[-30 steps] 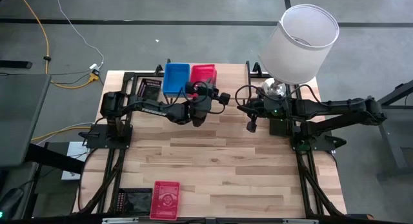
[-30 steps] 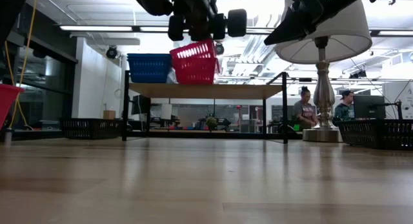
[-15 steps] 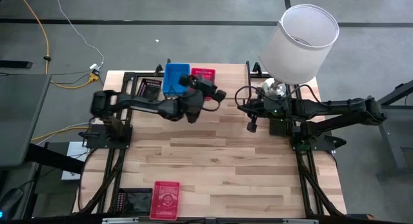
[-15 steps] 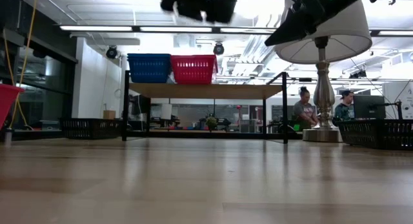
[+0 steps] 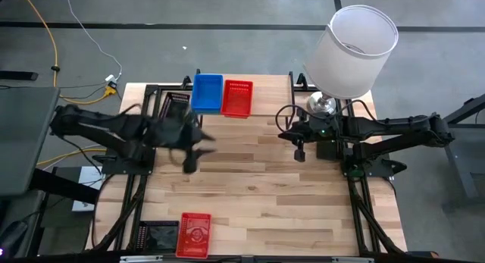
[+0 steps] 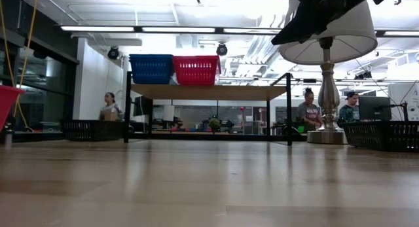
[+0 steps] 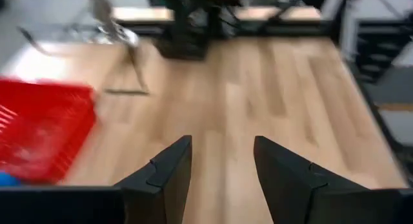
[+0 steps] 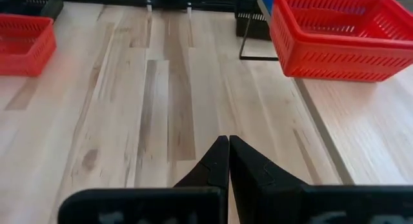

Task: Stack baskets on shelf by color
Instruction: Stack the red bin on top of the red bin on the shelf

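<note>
A blue basket point(image 5: 207, 92) and a red basket point(image 5: 236, 98) stand side by side on their bottoms on the shelf point(image 5: 269, 89) at the table's far edge. The low view shows the blue basket point(image 6: 151, 69) and the red basket point(image 6: 196, 70) level on the plank point(image 6: 216, 91). My left gripper point(image 5: 189, 151) is open over bare table, to the near-left of the shelf; in its wrist view point(image 7: 222, 166) nothing lies between the fingers. My right gripper point(image 5: 298, 148) hangs shut point(image 8: 229, 146) near the shelf's right end, holding nothing.
Another red basket point(image 5: 195, 234) and a black basket point(image 5: 159, 234) sit at the table's near edge. A black basket point(image 5: 176, 104) lies by the shelf's left end, another point(image 6: 383, 134) at the right. A lamp point(image 5: 348, 58) stands at the far right. The middle of the table is bare wood.
My left gripper has let go of the red basket, which was tilted above the shelf and now stands level beside the blue one. The left arm has then swung back quickly toward the table's left and near side. The right arm has kept still.
</note>
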### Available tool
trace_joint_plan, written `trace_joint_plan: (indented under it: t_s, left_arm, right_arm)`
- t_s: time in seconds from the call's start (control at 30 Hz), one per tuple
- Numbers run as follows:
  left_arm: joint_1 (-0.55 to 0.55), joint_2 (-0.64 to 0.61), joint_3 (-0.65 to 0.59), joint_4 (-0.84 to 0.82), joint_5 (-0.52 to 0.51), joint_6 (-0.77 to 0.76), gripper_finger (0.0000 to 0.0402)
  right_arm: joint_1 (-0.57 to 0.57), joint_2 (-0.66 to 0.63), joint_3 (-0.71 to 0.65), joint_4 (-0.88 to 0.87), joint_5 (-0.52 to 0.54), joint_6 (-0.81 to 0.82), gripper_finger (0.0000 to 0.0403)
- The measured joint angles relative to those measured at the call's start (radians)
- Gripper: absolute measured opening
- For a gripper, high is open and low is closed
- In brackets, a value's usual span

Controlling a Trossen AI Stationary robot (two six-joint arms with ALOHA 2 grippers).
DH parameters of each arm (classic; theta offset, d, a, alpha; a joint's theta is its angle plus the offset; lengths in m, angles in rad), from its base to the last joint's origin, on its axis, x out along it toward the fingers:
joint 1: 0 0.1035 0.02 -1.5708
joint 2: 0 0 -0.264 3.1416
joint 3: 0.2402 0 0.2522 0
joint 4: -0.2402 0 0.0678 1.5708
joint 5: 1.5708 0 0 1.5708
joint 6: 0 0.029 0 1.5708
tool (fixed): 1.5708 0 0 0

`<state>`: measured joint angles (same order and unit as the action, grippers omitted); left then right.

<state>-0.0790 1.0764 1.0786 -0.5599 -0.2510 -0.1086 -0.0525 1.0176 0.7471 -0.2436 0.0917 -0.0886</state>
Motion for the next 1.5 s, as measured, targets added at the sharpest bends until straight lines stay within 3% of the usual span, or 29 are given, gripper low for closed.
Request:
trace_joint_plan:
  t_s: [0.23, 0.43, 0.6, 0.83, 1.03, 1.5]
  left_arm:
    - [-0.287, -0.026, -0.168, -0.010, -0.120, -0.172, 0.0157]
    - [-0.450, 0.129, -0.140, -0.016, -0.100, -0.331, 0.0159]
    - [-0.537, 0.254, -0.094, -0.022, -0.057, -0.394, 0.0186]
    - [-0.572, 0.350, -0.063, -0.030, -0.047, -0.410, 0.0230]
    - [-0.568, 0.407, -0.063, -0.038, 0.026, -0.442, 0.0240]
    - [-0.531, 0.595, -0.063, -0.087, 0.104, -0.439, 0.0239]
  right_arm:
    - [0.000, 0.000, 0.001, 0.002, -0.033, 0.076, 0.0000]
    - [0.001, 0.000, 0.003, 0.024, -0.073, 0.137, 0.0000]
    - [0.001, 0.000, 0.003, 0.018, -0.083, 0.164, 0.0013]
    - [0.001, 0.000, 0.003, 0.009, -0.081, 0.197, 0.0102]
    - [0.001, 0.000, 0.003, -0.036, -0.056, 0.194, 0.0169]
    - [0.001, 0.000, 0.004, -0.061, -0.039, 0.194, 0.0183]
